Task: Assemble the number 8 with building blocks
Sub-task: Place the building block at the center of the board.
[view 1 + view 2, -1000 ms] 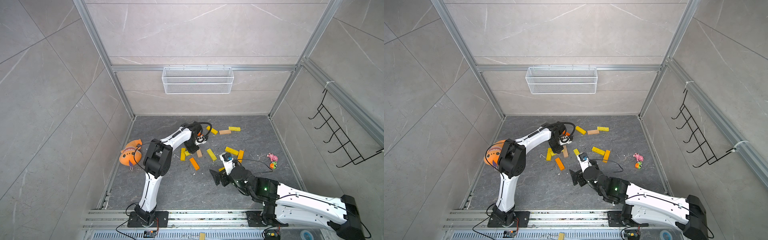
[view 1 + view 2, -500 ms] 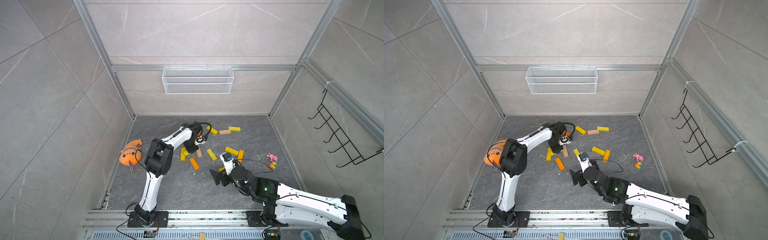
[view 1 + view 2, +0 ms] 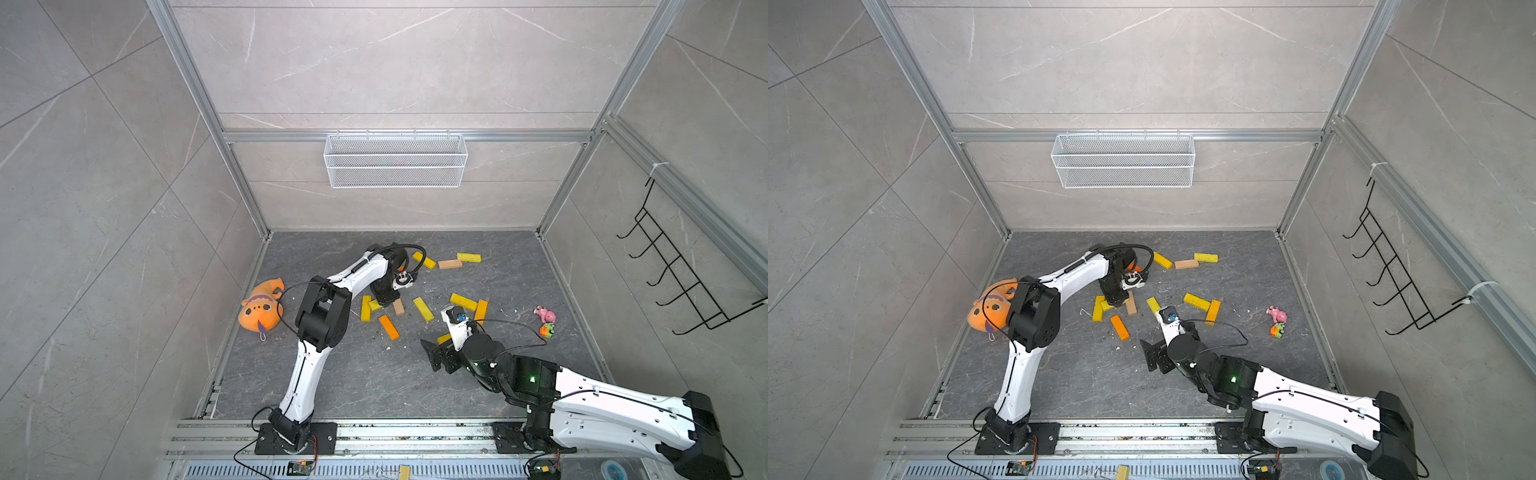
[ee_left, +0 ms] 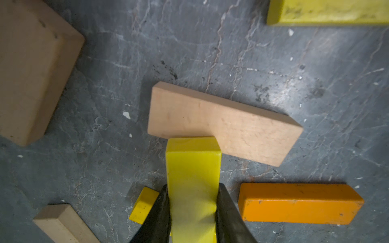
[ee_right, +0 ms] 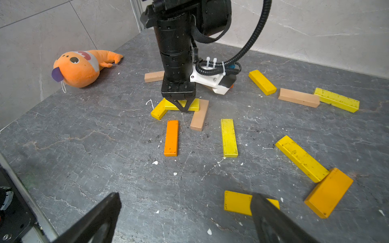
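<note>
Several building blocks, yellow, orange and tan bars, lie scattered on the dark floor. My left gripper point(image 4: 192, 187) is shut on a yellow block point(image 4: 192, 166), low over the floor. That block's far end meets the long side of a flat tan block point(image 4: 225, 124). In the right wrist view the held yellow block point(image 5: 192, 105) reaches from another yellow block point(image 5: 159, 111) to the tan block point(image 5: 200, 115). An orange block point(image 5: 171, 137) lies just in front. In both top views the left gripper point(image 3: 384, 301) point(image 3: 1116, 301) points down. My right gripper point(image 5: 187, 199) point(image 3: 436, 353) stands open and empty, one finger over a yellow block point(image 5: 237, 203).
An orange plush toy point(image 3: 261, 307) lies by the left wall. A pink toy point(image 3: 545, 313) and a small orange-green toy point(image 3: 546, 330) sit at the right. A wire basket point(image 3: 395, 160) hangs on the back wall, a black hook rack point(image 3: 681, 282) on the right wall.
The left arm's elbow has shifted slightly to the right, with its gripper still shut on the yellow block at the same spot. The right arm has not moved.
</note>
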Controlling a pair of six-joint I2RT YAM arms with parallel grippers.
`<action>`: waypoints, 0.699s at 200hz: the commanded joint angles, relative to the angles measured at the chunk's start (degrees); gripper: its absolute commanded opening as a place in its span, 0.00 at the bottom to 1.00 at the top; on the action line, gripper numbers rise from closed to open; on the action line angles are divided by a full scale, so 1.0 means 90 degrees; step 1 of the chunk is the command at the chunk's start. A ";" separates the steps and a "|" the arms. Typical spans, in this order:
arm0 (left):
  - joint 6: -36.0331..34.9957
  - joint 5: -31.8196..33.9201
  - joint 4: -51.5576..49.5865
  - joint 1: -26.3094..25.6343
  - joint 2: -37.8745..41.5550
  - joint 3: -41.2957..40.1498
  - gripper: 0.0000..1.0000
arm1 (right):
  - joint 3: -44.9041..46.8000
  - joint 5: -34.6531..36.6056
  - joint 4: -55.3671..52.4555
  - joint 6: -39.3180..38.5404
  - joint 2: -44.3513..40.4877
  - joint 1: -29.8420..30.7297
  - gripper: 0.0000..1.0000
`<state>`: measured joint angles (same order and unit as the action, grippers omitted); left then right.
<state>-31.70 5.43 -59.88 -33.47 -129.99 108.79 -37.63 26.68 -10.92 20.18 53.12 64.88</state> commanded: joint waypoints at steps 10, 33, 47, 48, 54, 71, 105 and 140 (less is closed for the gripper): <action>-0.0013 0.0210 -0.0311 -0.0030 -0.0025 0.0153 0.20 | 0.0157 0.0161 -0.0096 0.0159 -0.0092 0.0027 0.99; -0.0013 0.0386 -0.0261 -0.0031 0.0147 0.0062 0.20 | 0.0167 0.0146 -0.0069 0.0183 -0.0062 0.0027 0.99; -0.0022 0.0414 -0.0261 -0.0031 0.0247 0.0008 0.20 | 0.0167 0.0141 -0.0039 0.0169 -0.0024 0.0027 0.99; -0.0022 0.0413 -0.0261 -0.0031 0.0255 0.0005 0.20 | 0.0162 0.0137 -0.0033 0.0169 -0.0019 0.0027 0.99; -0.0027 0.0417 -0.0266 -0.0030 0.0295 -0.0012 0.20 | 0.0155 0.0132 -0.0019 0.0165 -0.0005 0.0027 0.99; -0.0032 0.0474 -0.0283 -0.0029 0.0407 -0.0079 0.20 | 0.0137 0.0105 0.0023 0.0151 0.0054 0.0027 0.99; -0.0070 0.0589 -0.0269 -0.0016 0.0592 -0.0280 0.19 | 0.0112 0.0045 0.0093 0.0152 0.0133 0.0027 0.99; -0.0088 0.0634 -0.0281 -0.0018 0.0664 -0.0341 0.19 | 0.0128 0.0035 0.0138 0.0169 0.0123 0.0027 0.99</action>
<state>-31.73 10.02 -60.36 -33.56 -128.09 105.84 -36.84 26.79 -10.48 20.99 54.04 64.88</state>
